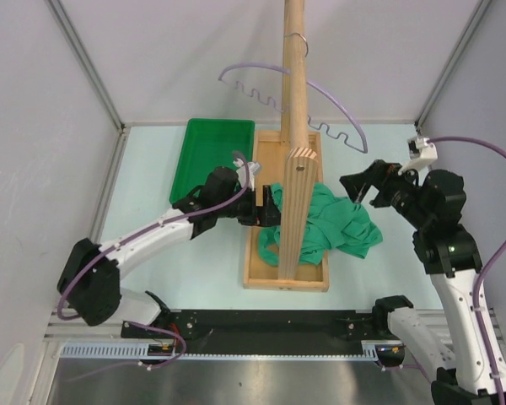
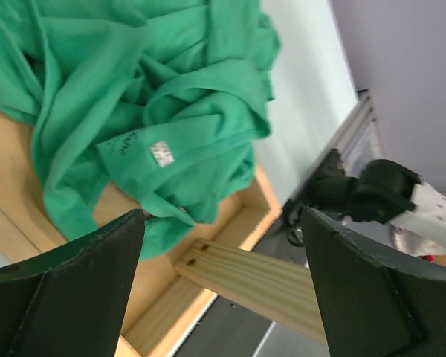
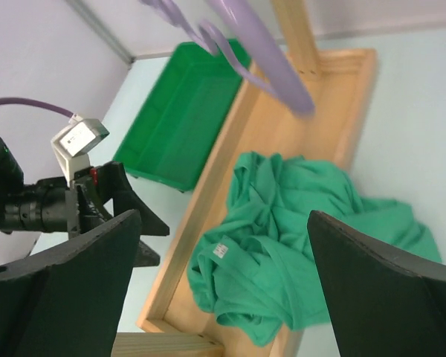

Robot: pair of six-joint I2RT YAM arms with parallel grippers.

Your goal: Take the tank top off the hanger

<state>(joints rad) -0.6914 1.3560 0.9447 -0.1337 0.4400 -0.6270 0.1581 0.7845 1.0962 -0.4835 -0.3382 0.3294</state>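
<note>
Tank top (image 1: pixel 341 224) is off the hanger (image 1: pixel 337 110) and lies crumpled in the wooden base (image 1: pixel 261 253), spilling over its right edge onto the counter (image 1: pixel 152 211). The hanger hangs by its hook up on the pole (image 1: pixel 293 84). The left arm stretches low to the right, left hand (image 1: pixel 271 207) spread apart and holding nothing well above the cloth. The right arm is bent over, right hand (image 1: pixel 352 190) also apart, high above and to the right of the pile.
</note>
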